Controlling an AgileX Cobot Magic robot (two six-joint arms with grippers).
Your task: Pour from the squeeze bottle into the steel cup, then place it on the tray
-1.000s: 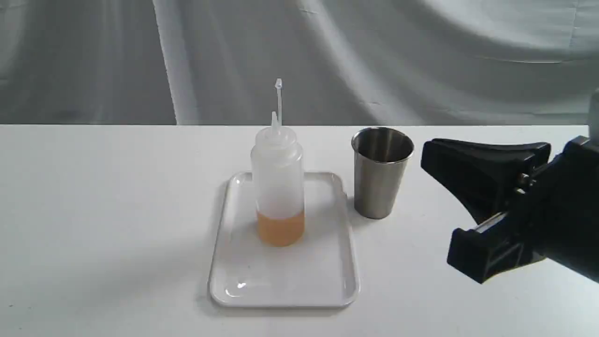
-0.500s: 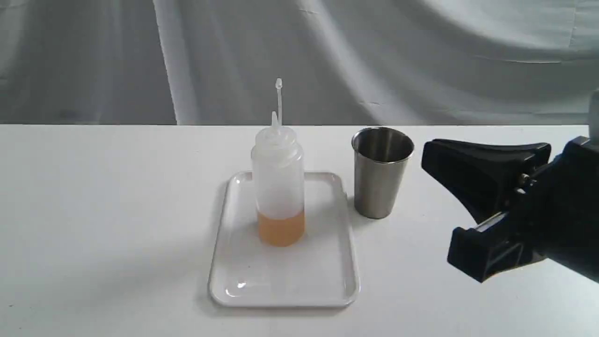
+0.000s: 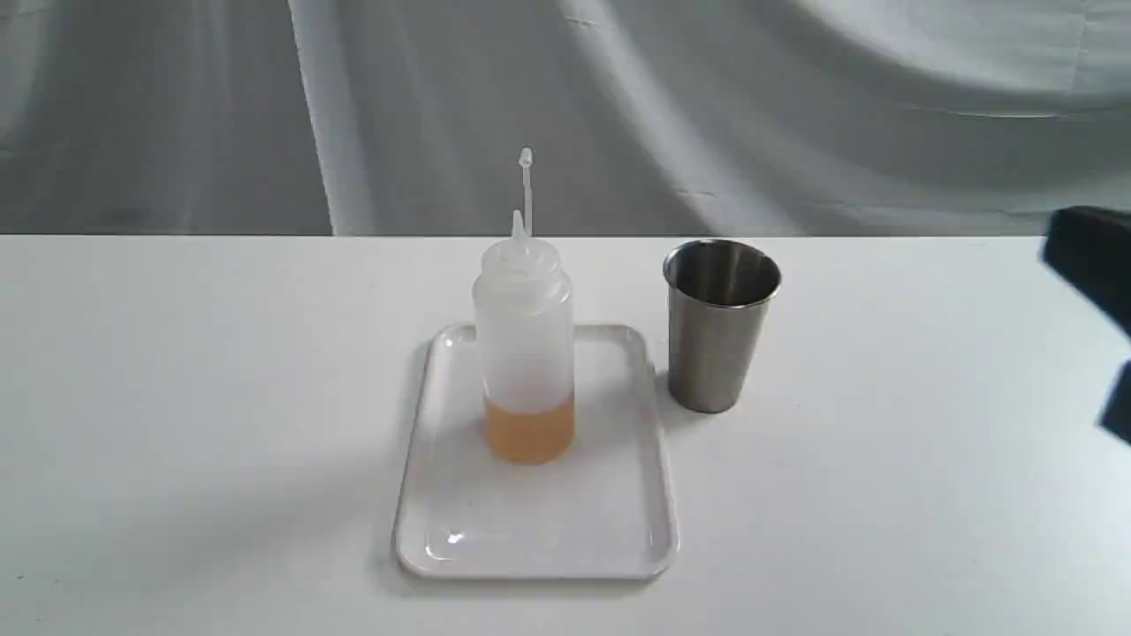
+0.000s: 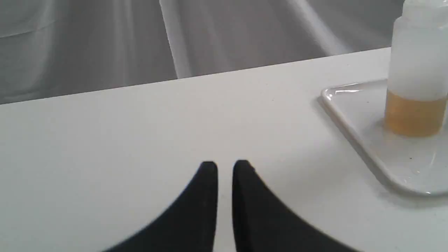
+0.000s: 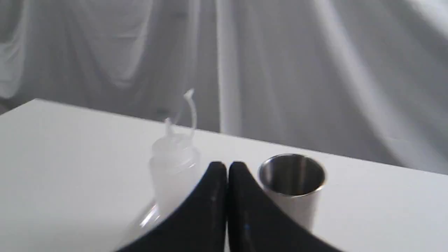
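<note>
The squeeze bottle (image 3: 526,353) stands upright on the white tray (image 3: 535,539), amber liquid filling its bottom, its cap strap sticking up. The steel cup (image 3: 720,327) stands on the table just right of the tray. My right gripper (image 5: 227,166) is shut and holds nothing; beyond its tips the right wrist view shows the bottle (image 5: 173,164) and the cup (image 5: 292,175). The exterior view catches only a blurred black part of that arm (image 3: 1091,256) at the right edge. My left gripper (image 4: 225,166) is shut and holds nothing, low over the table, well apart from the tray (image 4: 353,115) and bottle (image 4: 416,70).
The white table (image 3: 177,397) runs back to a grey draped cloth (image 3: 618,115). Nothing else stands on it.
My right gripper, shut and beside the cup earlier, has pulled away fast to the right edge of the exterior view and still shows shut. Bottle, cup and tray have not moved.
</note>
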